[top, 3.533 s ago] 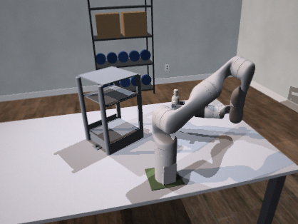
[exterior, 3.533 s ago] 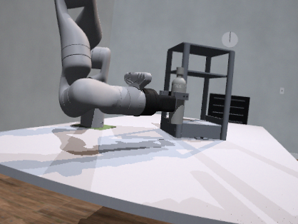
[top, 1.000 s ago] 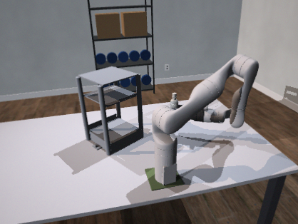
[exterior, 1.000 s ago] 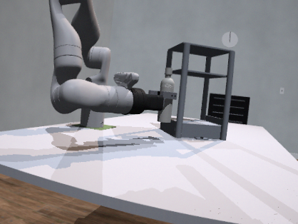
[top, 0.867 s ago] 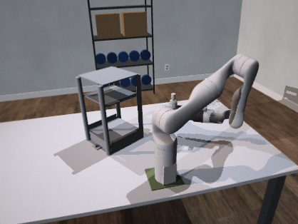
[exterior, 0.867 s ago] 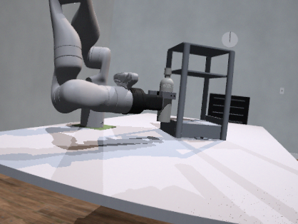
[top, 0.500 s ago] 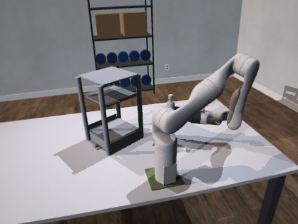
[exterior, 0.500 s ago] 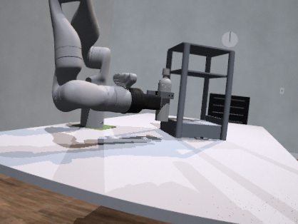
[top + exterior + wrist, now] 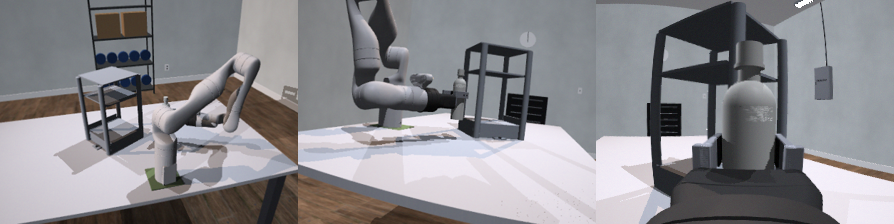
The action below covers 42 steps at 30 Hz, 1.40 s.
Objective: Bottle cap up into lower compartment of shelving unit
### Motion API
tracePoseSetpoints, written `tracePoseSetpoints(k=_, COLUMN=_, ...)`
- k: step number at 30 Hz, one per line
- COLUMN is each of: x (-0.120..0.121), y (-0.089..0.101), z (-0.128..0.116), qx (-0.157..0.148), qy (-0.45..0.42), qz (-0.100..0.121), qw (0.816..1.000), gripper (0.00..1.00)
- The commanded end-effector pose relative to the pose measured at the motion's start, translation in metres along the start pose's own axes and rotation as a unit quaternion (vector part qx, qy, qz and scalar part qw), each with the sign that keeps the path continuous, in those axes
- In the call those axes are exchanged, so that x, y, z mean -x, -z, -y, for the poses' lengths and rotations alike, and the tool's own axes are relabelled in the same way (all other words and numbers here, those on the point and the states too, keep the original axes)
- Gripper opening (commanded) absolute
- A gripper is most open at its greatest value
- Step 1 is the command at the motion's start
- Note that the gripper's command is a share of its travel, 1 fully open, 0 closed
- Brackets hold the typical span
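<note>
the exterior view shows the bottle [image 9: 459,95], clamped upright in the jaws, clear of the table [image 9: 512,171].

Bottle [image 9: 749,129]: pale grey body, grey cap, faint mottled patch on the front. Pincer [image 9: 459,99]: dark grey fingers, black wrist section; arm [image 9: 391,96] light grey. Shelving unit [image 9: 104,118]: slate-grey posts, dark base, lighter grey top. Desk [image 9: 448,168]: white. Base plate [image 9: 151,182]: green. Floor [image 9: 228,210]: brown wood planks.
</note>
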<state>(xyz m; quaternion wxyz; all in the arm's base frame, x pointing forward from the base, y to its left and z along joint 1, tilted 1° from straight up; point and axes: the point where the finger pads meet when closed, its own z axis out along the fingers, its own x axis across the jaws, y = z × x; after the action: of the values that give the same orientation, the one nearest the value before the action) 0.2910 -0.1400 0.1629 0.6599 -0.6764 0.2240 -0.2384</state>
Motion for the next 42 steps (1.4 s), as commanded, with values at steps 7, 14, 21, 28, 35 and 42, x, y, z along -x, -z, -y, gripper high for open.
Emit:
tracePoseSetpoints(k=7, x=0.025, y=-0.014, z=0.003, qx=-0.002, qy=-0.003, qz=0.000, qw=1.000, gripper=0.00)
tracePoseSetpoints(k=14, x=0.040, y=-0.023, z=0.003, qx=-0.002, qy=-0.003, qz=0.000, qw=1.000, gripper=0.00)
tracePoseSetpoints(k=21, x=0.061, y=-0.035, z=0.003, qx=-0.002, qy=-0.003, qz=0.000, qw=1.000, gripper=0.00)
tracePoseSetpoints(k=28, x=0.076, y=-0.044, z=0.003, qx=-0.002, qy=-0.003, qz=0.000, qw=1.000, gripper=0.00)
tracePoseSetpoints(k=35, x=0.095, y=-0.055, z=0.003, qx=-0.002, qy=-0.003, qz=0.000, qw=1.000, gripper=0.00)
tracePoseSetpoints(k=42, x=0.113, y=-0.065, z=0.003, qx=-0.002, qy=-0.003, qz=0.000, qw=1.000, gripper=0.00)
